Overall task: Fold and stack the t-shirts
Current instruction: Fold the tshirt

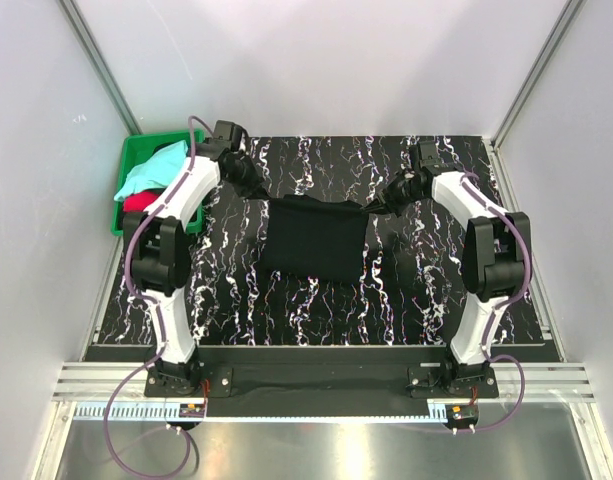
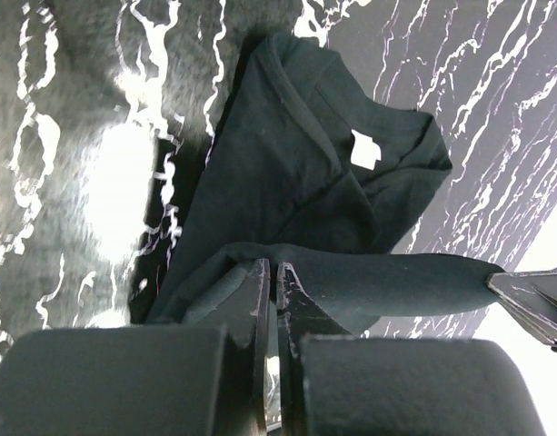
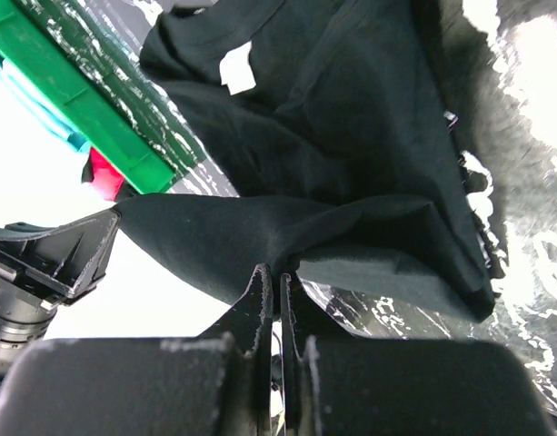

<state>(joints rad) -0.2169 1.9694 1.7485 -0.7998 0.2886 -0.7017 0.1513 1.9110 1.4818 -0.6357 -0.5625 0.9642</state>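
Black tee (image 1: 314,240) sits mid-surface (image 1: 286,300) in the top view. Its far edge is raised and stretched between my two claws. Left claw (image 1: 254,188) holds the far-left end and right claw (image 1: 378,203) the far-right end, while the body drapes down toward the near side. Aqua tee (image 1: 151,172) and red tee (image 1: 138,200) lie in the crate (image 1: 116,228) at the far-left corner, well apart from the black one.

Left wrist view: I see the left claw (image 2: 271,272) pinched tight on a fold of black cloth. The white neck label (image 2: 364,150) shows beyond it.

Right wrist view: the right claw (image 3: 280,277) is likewise clamped on the black cloth. A taut band runs across to the left claw (image 3: 60,254), with the crate behind.
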